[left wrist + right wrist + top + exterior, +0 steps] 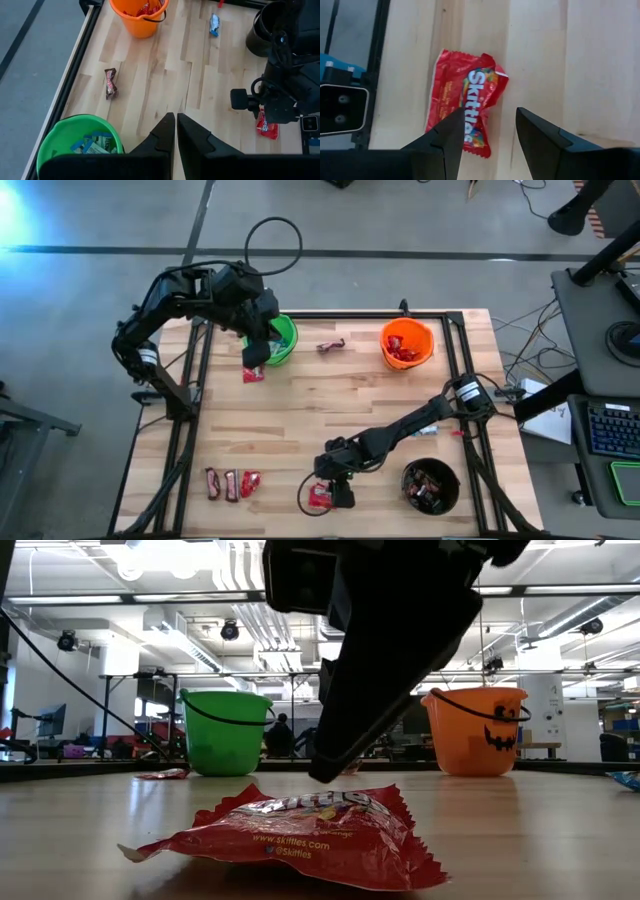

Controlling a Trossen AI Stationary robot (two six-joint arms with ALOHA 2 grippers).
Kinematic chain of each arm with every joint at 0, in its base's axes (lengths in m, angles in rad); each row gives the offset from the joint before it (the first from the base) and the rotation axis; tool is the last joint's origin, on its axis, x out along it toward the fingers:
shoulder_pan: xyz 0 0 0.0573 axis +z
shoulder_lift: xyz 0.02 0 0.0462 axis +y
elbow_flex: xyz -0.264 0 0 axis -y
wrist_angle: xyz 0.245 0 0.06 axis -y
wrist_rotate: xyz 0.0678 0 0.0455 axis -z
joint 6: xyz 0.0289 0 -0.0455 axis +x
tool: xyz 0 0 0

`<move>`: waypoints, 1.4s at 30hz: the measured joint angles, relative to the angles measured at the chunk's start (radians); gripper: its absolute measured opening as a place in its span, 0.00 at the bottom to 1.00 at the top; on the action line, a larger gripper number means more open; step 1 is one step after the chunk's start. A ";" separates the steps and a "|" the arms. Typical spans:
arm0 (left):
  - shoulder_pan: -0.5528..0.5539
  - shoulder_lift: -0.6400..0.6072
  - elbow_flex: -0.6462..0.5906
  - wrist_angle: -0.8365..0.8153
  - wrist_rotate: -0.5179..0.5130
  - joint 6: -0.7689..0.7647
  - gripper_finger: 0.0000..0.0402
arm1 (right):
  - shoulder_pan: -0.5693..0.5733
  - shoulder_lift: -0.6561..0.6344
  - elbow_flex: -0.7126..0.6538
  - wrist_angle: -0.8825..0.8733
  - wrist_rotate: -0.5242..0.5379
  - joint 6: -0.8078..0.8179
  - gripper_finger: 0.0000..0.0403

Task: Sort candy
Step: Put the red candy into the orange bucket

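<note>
A red Skittles packet (467, 107) lies flat on the wood near the table's front edge (320, 497) (300, 830). My right gripper (487, 130) (332, 483) hangs open just above it, slanting down. One finger is over the packet's edge and the other is over bare wood. I see a small gap under the fingertip (330, 772) in the low view. My left gripper (176, 130) (258, 352) is shut and holds nothing, raised beside the green bucket (284, 340). Another red packet (253, 374) lies on the table below it.
The orange bucket (407, 345) holds red packets. The black bucket (430, 486) holds dark bars. Light-blue bars lie in the green bucket (75, 142). Loose candy: a dark brown piece (331, 346), a light-blue bar (214, 24), and three pieces near the front left (230, 483).
</note>
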 joint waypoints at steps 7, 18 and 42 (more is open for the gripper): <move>0.000 0.000 0.000 0.000 0.000 0.000 0.00 | 0.013 0.000 0.000 0.007 -0.008 -0.003 0.41; 0.000 0.000 -0.001 0.000 0.001 0.000 0.00 | 0.027 0.087 0.018 0.047 -0.021 0.006 0.41; 0.000 0.000 -0.001 0.000 0.001 0.003 0.00 | 0.023 -0.022 0.055 -0.199 0.015 0.049 0.03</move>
